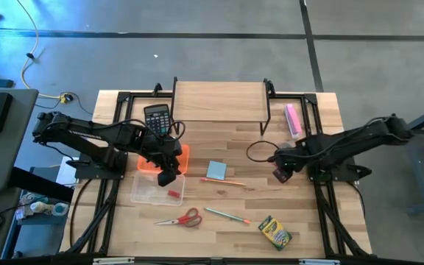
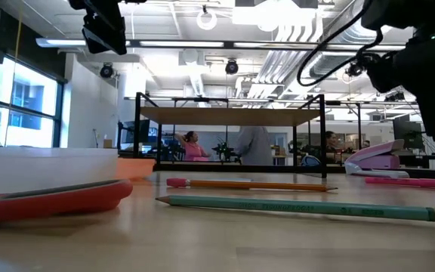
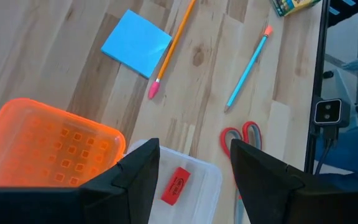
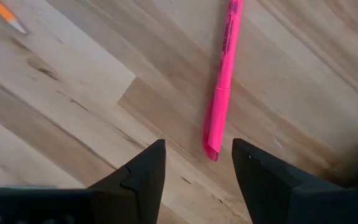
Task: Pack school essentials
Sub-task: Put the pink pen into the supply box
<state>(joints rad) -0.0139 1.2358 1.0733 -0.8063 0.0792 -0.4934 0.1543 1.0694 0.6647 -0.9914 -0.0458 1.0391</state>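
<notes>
Stationery lies scattered over the wooden table (image 1: 322,221), seen from above. At about nine o'clock from the table's middle sits a clear plastic box (image 1: 147,193) holding a tiny red eraser (image 1: 174,193), with an orange lid (image 1: 150,163) touching its far edge. The left gripper (image 1: 166,177) hovers above that box, its fingers (image 3: 143,180) spread apart and holding nothing; between them the left wrist view shows the eraser lying inside the box. A black calculator (image 1: 157,118) rests at eleven o'clock, near the raised wooden shelf (image 1: 219,101). Close to the centre lies the light blue square notepad (image 1: 216,170), with the thin orange pencil (image 1: 223,181) just beside it on the six o'clock side. Red-handled scissors (image 1: 182,218) sit at seven o'clock, the green pencil (image 1: 227,215) at six o'clock, and the yellow-green crayon box (image 1: 274,232) at five o'clock. The right gripper (image 1: 281,174) is at three o'clock, low over bare wood; its fingers (image 4: 143,180) stand parted and empty, and the pink-red pen (image 4: 221,87) lies on the table just ahead of them, untouched. A pale pink oblong block (image 1: 292,120) lies at one o'clock by the shelf's leg.
</notes>
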